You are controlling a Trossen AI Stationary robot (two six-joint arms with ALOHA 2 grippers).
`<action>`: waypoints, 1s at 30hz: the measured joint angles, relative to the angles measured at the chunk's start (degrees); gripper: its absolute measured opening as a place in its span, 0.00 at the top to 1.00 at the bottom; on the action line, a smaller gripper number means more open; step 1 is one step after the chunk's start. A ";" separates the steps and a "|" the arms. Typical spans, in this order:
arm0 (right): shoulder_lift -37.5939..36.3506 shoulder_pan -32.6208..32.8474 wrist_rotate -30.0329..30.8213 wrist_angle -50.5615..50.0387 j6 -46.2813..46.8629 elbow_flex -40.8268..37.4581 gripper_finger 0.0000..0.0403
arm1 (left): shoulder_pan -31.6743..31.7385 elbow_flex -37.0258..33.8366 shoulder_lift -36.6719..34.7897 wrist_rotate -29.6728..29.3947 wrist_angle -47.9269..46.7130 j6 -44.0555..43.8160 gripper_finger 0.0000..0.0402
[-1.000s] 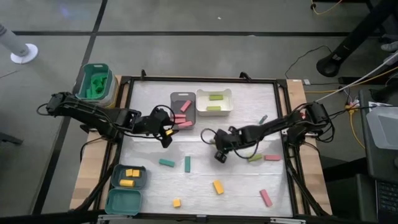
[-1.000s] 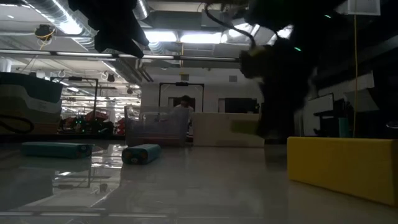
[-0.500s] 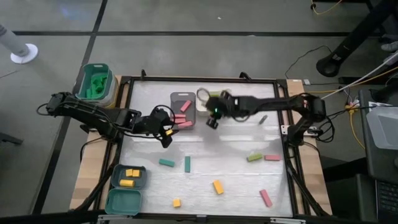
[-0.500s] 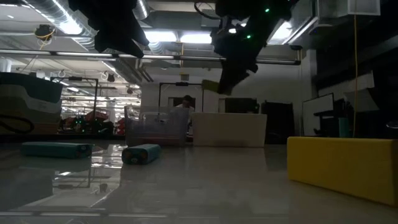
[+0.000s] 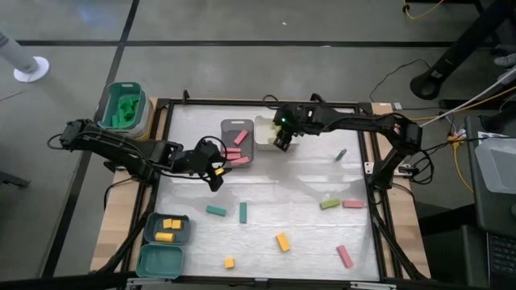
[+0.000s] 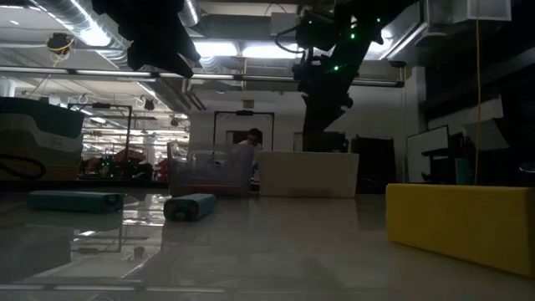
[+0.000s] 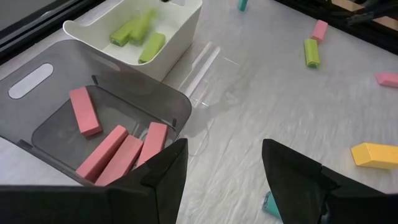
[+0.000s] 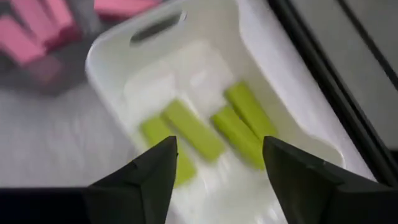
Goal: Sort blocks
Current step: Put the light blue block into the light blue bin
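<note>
My right gripper [image 5: 281, 142] [image 8: 217, 180] hangs open above the white tray [image 5: 295, 121], with nothing between its fingers. Light green blocks [image 8: 193, 135] lie in that tray below it. My left gripper [image 5: 215, 177] [image 7: 224, 180] waits open beside the grey tray [image 5: 236, 126], which holds pink blocks [image 7: 115, 152]. On the table lie two teal blocks [image 5: 215, 211] [image 5: 243, 213], a green one [image 5: 330, 204], two pink ones [image 5: 353, 204] [image 5: 345, 256] and two yellow ones [image 5: 282, 242] [image 5: 229, 263].
A teal tray [image 5: 153, 219] with yellow blocks stands at the near left, its lid [image 5: 159, 262] next to it. A green bin [image 5: 123, 107] sits off the table's far left corner. A small teal piece [image 5: 341, 154] lies at the right. A black frame [image 5: 367, 161] bounds the table.
My right gripper has swung from the table's middle toward the far edge, carrying a light green block high above the table. It now stands over the white tray and has let the block go; the block lies in the tray.
</note>
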 joint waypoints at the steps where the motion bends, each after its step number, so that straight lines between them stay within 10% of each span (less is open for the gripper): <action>1: 0.00 0.09 -0.19 -3.44 -0.17 1.53 0.40 | 0.00 0.00 0.00 0.00 -0.01 0.04 0.52; 12: -0.62 0.17 -5.35 -48.49 -3.58 14.51 0.38 | 0.00 0.00 0.00 -0.04 -0.02 1.93 0.52; 30: -7.39 0.15 -8.32 -51.65 -8.70 -4.20 0.42 | 0.00 0.00 0.00 -0.04 -0.04 4.52 0.52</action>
